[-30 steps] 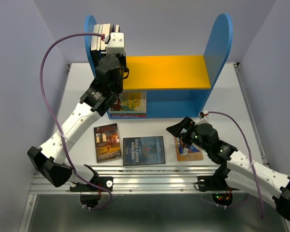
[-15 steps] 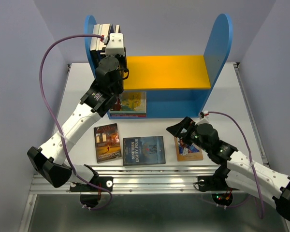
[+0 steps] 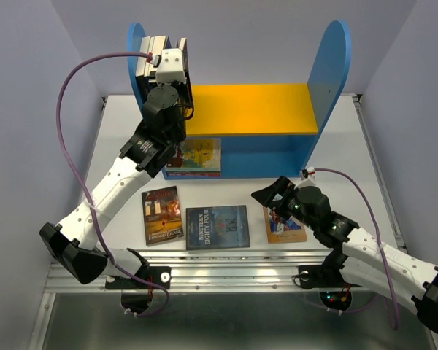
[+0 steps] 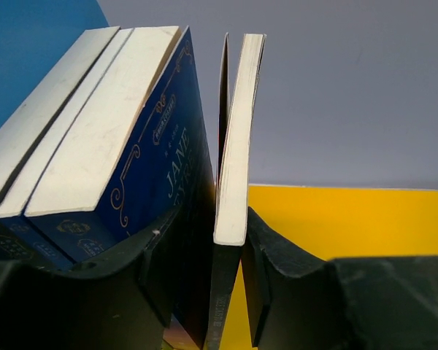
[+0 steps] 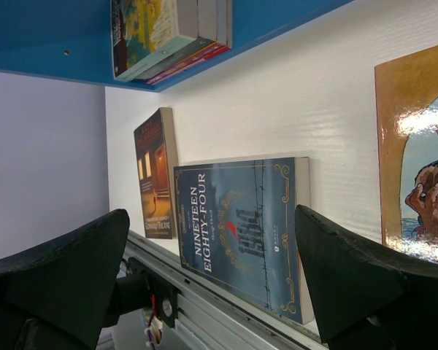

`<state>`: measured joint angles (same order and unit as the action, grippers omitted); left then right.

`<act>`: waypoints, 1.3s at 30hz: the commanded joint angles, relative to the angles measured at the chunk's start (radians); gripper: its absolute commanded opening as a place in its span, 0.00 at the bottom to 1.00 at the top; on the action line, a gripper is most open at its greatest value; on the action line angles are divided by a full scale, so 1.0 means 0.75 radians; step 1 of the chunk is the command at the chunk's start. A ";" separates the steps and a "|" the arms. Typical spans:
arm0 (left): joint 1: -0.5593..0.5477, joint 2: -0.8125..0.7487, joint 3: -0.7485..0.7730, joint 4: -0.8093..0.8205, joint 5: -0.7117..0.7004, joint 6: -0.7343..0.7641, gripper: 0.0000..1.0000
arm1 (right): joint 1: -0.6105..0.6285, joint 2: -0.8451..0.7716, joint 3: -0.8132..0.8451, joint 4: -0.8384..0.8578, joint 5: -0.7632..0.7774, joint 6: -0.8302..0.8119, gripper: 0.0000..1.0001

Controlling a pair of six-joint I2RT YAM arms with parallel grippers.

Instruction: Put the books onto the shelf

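The shelf (image 3: 328, 69) has a yellow upper board (image 3: 248, 109). Several books (image 3: 150, 57) stand at its left end, with a blue one (image 4: 153, 146) outermost. A thin book (image 4: 237, 131) stands upright beside them. My left gripper (image 3: 174, 45) (image 4: 208, 226) is open around it, with a dark gap at the left finger. A yellow-teal book (image 3: 196, 155) lies in the blue lower compartment. On the table lie a brown-red book (image 3: 163, 214), a dark blue book (image 3: 217, 227) (image 5: 241, 226) and a tan book (image 3: 285, 227). My right gripper (image 3: 271, 195) (image 5: 212, 219) hangs open, empty, over the tan book's left edge.
An aluminium rail (image 3: 226, 259) runs along the near table edge, just in front of the flat books. A purple cable (image 3: 71, 109) loops off the left arm. Pale walls close in on both sides and behind the shelf.
The left jaws have spread wider around the thin upright book, and the left wrist has edged slightly back. The right arm and the flat books have not moved.
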<state>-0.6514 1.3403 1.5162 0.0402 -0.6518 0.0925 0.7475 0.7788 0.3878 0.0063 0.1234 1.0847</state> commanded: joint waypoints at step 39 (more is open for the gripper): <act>-0.070 0.037 0.384 0.257 -0.837 0.466 0.59 | 0.006 0.045 0.035 0.142 -0.135 -0.098 1.00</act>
<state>-0.7002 1.3853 1.7508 0.1669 -1.2186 0.3767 0.7475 0.7971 0.3878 0.0139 0.0895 1.0904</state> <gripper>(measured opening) 0.582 0.998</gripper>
